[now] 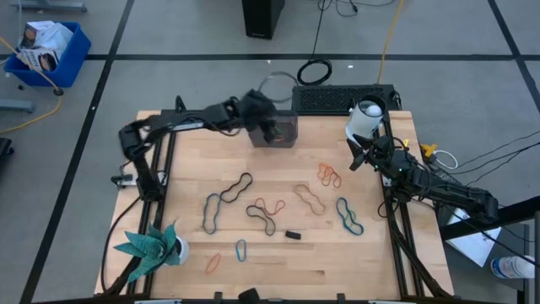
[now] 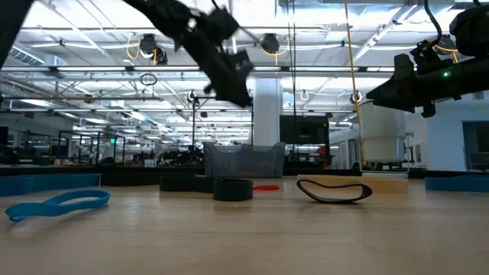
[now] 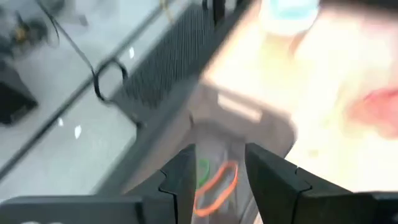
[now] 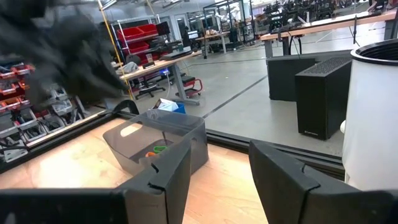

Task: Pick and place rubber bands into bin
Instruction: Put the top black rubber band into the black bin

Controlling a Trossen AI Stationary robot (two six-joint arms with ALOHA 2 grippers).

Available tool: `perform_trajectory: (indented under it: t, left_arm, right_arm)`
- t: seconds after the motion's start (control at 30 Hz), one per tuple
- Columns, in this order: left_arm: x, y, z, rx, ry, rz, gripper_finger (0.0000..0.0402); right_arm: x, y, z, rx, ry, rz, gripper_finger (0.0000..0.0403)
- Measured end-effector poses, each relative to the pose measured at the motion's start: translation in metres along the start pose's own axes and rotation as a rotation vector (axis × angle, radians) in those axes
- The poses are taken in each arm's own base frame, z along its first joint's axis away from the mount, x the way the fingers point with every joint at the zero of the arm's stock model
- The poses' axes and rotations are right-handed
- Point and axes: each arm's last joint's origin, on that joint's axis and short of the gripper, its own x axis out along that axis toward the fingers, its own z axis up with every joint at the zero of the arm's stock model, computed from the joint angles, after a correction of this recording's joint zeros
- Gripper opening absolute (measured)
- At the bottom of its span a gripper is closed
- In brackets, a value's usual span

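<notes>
The dark grey translucent bin (image 1: 289, 135) stands at the table's far middle; it also shows in the low view (image 2: 244, 159) and the right wrist view (image 4: 180, 134). An orange band (image 3: 219, 184) and a green band (image 3: 203, 168) lie inside it. My left gripper (image 1: 268, 127) hangs open over the bin (image 3: 249, 115), holding nothing. My right gripper (image 1: 358, 157) is open and empty above the table's far right. Several rubber bands lie flat on the table: black-and-blue (image 1: 228, 191), teal (image 1: 211, 213), black (image 1: 261, 218), tan (image 1: 309, 197), orange (image 1: 329, 175), teal (image 1: 348, 215).
A small black rubber band stands on its edge among the bands. A teal paper plant in a white pot (image 1: 156, 245) stands near left. A white cylinder (image 1: 364, 118) stands far right beside a black mat (image 1: 342, 99). A coiled cable (image 1: 314, 73) and a blue crate (image 1: 46, 51) are off the table.
</notes>
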Motion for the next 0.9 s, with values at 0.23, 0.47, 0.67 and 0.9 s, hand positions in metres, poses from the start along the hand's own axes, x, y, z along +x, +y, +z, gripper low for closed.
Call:
perform_trajectory:
  t: [0.23,0.47,0.67,0.9]
  left_arm:
    - [-0.106,0.003,0.034,0.057,-0.222,-0.134,0.0145]
    - [-0.179,-0.006,0.027,0.117,-0.236,-0.29,0.0145]
    - [-0.191,-0.018,-0.004,0.152,0.05,-0.333,0.0145]
    - [-0.161,-0.036,-0.037,0.132,0.282,-0.311,0.0145]
  right_arm:
    - [0.0,0.0,0.0,-0.003,0.0,0.0,0.0155]
    - [0.0,0.0,0.0,-0.002,0.0,0.0,0.0155]
    - [0.0,0.0,0.0,-0.003,0.0,0.0,0.0155]
    - [0.0,0.0,0.0,-0.001,-0.001,0.001,0.0155]
